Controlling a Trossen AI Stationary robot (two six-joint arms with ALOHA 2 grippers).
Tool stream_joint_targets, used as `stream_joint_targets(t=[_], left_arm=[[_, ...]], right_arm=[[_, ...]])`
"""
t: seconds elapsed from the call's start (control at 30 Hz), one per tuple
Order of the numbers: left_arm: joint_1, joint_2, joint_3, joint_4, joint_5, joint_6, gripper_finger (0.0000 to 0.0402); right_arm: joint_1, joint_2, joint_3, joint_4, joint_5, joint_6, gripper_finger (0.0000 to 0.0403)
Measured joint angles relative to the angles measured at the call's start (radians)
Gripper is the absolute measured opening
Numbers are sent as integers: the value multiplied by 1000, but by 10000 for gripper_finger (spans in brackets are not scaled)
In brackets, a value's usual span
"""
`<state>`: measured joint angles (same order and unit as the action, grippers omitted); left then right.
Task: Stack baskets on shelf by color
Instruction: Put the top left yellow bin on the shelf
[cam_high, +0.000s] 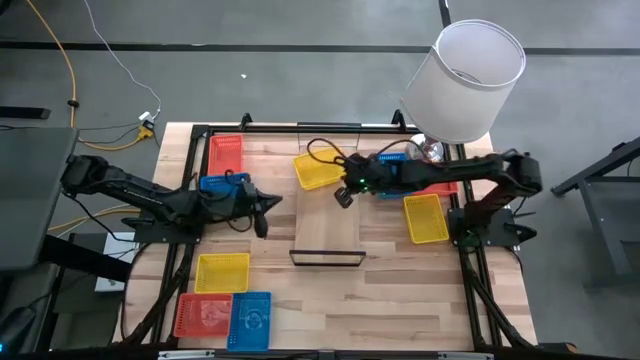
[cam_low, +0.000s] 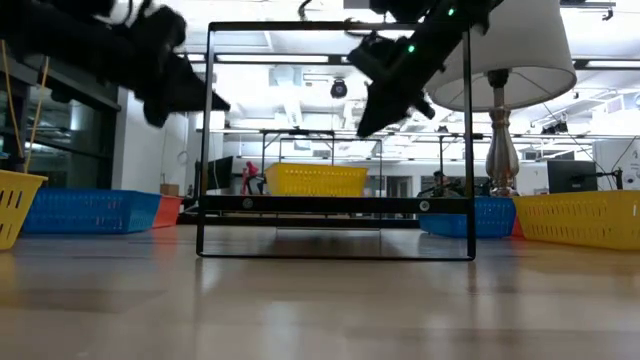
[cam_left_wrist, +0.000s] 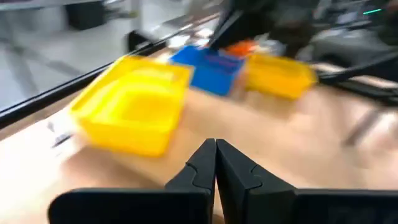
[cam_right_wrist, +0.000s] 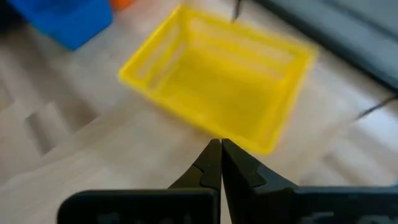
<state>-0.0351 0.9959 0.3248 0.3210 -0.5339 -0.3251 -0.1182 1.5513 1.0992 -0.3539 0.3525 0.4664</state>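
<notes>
The shelf (cam_high: 327, 228), a light-wood plank with black rails, lies mid-table. A yellow basket (cam_high: 318, 170) rests on its base on the far end of the shelf. My left gripper (cam_high: 262, 220) hovers shut and empty left of the shelf, above the table; its wrist view shows that yellow basket (cam_left_wrist: 134, 109) ahead. My right gripper (cam_high: 344, 197) hangs shut and empty over the shelf's far end, beside the same yellow basket (cam_right_wrist: 217, 81). A blue basket (cam_high: 222, 183) lies under the left arm and another blue one (cam_high: 395, 160) under the right arm.
A red basket (cam_high: 226, 155) sits far left. Yellow (cam_high: 426, 217) and red (cam_high: 445, 186) baskets sit at the right. Yellow (cam_high: 222, 272), red (cam_high: 203, 315) and blue (cam_high: 250, 320) baskets lie near left. A lamp (cam_high: 470, 75) stands at the far right corner.
</notes>
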Motion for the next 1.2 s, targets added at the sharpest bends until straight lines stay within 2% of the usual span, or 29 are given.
stream_joint_targets(t=[0.1,0.3,0.53,0.8,1.2], left_arm=[[55,57,1,-7,33,-45,0],[177,249,1,89,139,-102,0],[230,418,1,261,129,-117,0],[269,520,6,384,101,-115,0],[284,683,149,392,99,-50,0]], right_arm=[[-19,-26,0,-6,52,-4,0],[-97,14,-1,-17,50,-4,0],[-192,112,-2,-20,-44,-3,0],[-203,151,-2,28,-76,1,0],[-169,150,-2,21,-84,32,0]])
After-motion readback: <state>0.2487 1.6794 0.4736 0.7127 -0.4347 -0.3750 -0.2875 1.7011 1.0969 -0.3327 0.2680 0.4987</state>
